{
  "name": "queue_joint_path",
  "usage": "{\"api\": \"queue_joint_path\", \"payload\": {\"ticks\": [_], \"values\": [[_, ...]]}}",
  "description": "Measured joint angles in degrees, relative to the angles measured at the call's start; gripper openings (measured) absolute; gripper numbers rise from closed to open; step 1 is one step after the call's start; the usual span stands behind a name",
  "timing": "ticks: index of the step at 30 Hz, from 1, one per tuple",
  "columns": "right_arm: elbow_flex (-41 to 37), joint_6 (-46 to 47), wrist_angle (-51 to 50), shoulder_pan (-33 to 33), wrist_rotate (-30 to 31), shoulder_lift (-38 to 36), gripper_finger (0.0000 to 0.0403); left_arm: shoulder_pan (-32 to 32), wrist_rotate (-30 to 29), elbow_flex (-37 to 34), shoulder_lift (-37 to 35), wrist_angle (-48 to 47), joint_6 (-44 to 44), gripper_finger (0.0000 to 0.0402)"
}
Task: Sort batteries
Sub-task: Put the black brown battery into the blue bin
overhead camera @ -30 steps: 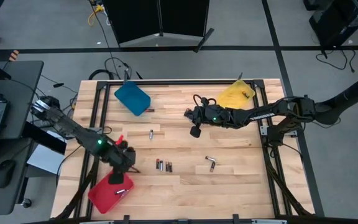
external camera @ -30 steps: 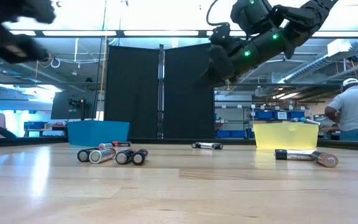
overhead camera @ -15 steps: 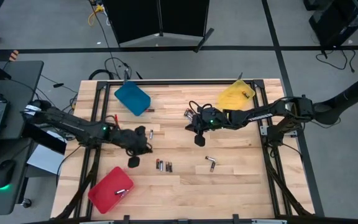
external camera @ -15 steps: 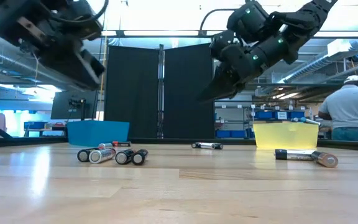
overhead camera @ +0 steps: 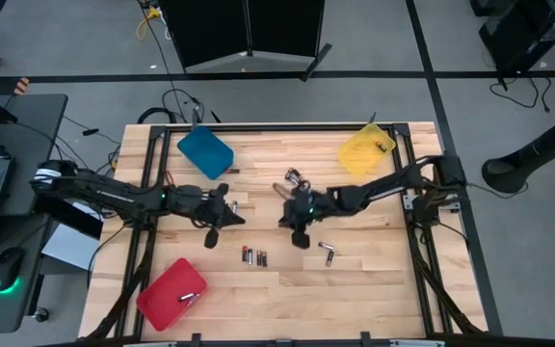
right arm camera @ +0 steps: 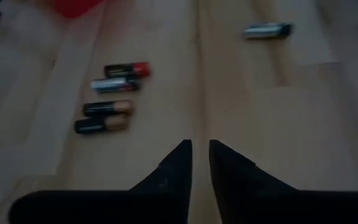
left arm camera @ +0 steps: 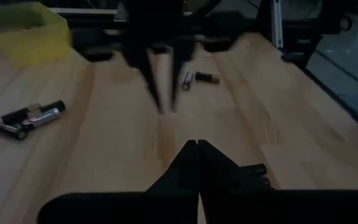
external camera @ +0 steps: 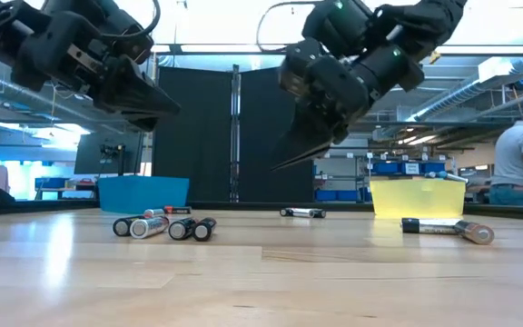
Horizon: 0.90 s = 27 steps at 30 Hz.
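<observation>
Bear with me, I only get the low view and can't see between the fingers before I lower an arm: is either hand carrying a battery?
Observer: Not the right one. Its wrist view shows the right hand with a narrow gap between the fingers and nothing in it.
Operator: And the left?
Observer: The left hand is shut with its fingertips touching and no battery between them.
Operator: Which hand is closer to the row of four batteries?
Observer: Neither by much. From above, the row of four batteries lies about midway between the two hands, a little nearer the table's front edge than either.
</observation>
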Motion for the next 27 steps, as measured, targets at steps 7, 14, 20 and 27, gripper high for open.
{"api": "queue_joint_path", "payload": {"ticks": [7,14,20,27], "values": [[8.99,4.21,-8.72,6.28,3.6,6.69,0.0164,0.38,-2.21,-1.33,0.01,1.57,1.15,0.0005],[15.77,9.53,-11.34,10.69,3.91,13.12,0.0289,0.37,-1.61,-1.33,0.02,2.26,2.71,0.0005],[18.36,9.58,-11.7,12.58,7.4,15.08,0.0369,0.37,-0.73,-1.33,0.02,2.52,2.69,0.0005],[18.46,8.64,-10.76,13.54,11.23,15.39,0.0394,0.37,-0.73,-1.33,0.02,2.57,2.55,0.0005]]}}
